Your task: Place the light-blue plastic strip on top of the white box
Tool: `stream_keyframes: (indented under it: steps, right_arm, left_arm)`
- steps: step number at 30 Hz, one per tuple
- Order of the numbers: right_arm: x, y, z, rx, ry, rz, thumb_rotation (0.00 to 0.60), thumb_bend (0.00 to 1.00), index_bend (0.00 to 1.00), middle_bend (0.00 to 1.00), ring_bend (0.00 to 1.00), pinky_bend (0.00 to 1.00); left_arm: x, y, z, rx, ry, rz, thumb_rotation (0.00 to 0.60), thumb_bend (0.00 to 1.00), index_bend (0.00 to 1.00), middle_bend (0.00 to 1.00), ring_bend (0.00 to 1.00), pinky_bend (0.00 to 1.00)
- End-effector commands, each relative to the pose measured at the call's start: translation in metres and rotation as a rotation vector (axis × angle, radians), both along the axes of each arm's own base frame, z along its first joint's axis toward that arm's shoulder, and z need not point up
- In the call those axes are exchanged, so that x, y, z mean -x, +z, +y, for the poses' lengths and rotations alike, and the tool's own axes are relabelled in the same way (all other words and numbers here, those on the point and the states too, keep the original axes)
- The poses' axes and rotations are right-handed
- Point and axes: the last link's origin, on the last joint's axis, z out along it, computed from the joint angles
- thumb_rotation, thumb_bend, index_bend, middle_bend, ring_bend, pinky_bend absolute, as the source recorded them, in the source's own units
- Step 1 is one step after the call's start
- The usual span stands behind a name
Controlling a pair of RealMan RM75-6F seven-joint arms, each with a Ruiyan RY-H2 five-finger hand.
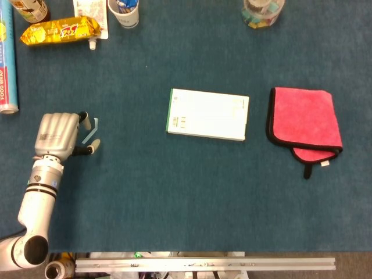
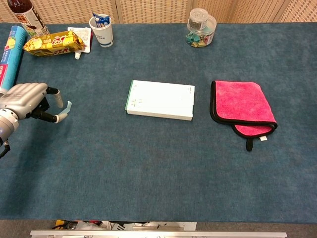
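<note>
The left hand (image 1: pixel 58 135) sits low at the desk's (image 1: pixel 174 197) left side, fingers curled around the thin light-blue plastic strip (image 1: pixel 91 131) (contact unclear, so grip uncertain), ready to pinch it. The flat white cardboard box (image 1: pixel 208 114) waits well apart, mid-desk, top bare.

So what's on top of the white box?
Nothing lies on the white box; only its printed top shows. The light-blue plastic strip is far off, at the left hand. What's beneath the box is covered.
</note>
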Motion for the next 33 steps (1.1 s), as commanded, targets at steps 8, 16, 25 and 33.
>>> stream_keyframes:
  steps: [8, 16, 25, 33]
  right_arm:
    - [0.001, 0.002, 0.003, 0.007, -0.007, -0.002, 0.6, 0.16, 0.39, 0.42, 0.42, 0.54]
    - [0.004, 0.004, 0.005, 0.013, -0.02, -0.004, 0.6, 0.16, 0.39, 0.42, 0.42, 0.54]
    - [0.007, 0.005, 0.006, 0.016, -0.026, -0.007, 0.6, 0.16, 0.39, 0.42, 0.42, 0.54]
    - [0.009, 0.006, 0.006, 0.024, -0.03, -0.01, 0.6, 0.16, 0.39, 0.42, 0.42, 0.54]
  left_arm:
    - [0.002, -0.005, 0.002, 0.007, 0.02, 0.027, 0.393, 0.25, 0.46, 1.0, 1.0, 0.97]
    - [0.007, -0.009, 0.005, 0.001, 0.044, 0.049, 0.479, 0.25, 0.48, 1.0, 1.0, 0.97]
    - [0.009, -0.01, 0.007, -0.002, 0.055, 0.059, 0.509, 0.25, 0.5, 1.0, 1.0, 0.98]
    - [0.009, -0.013, 0.008, 0.011, 0.064, 0.049, 0.507, 0.25, 0.51, 1.0, 1.0, 0.98]
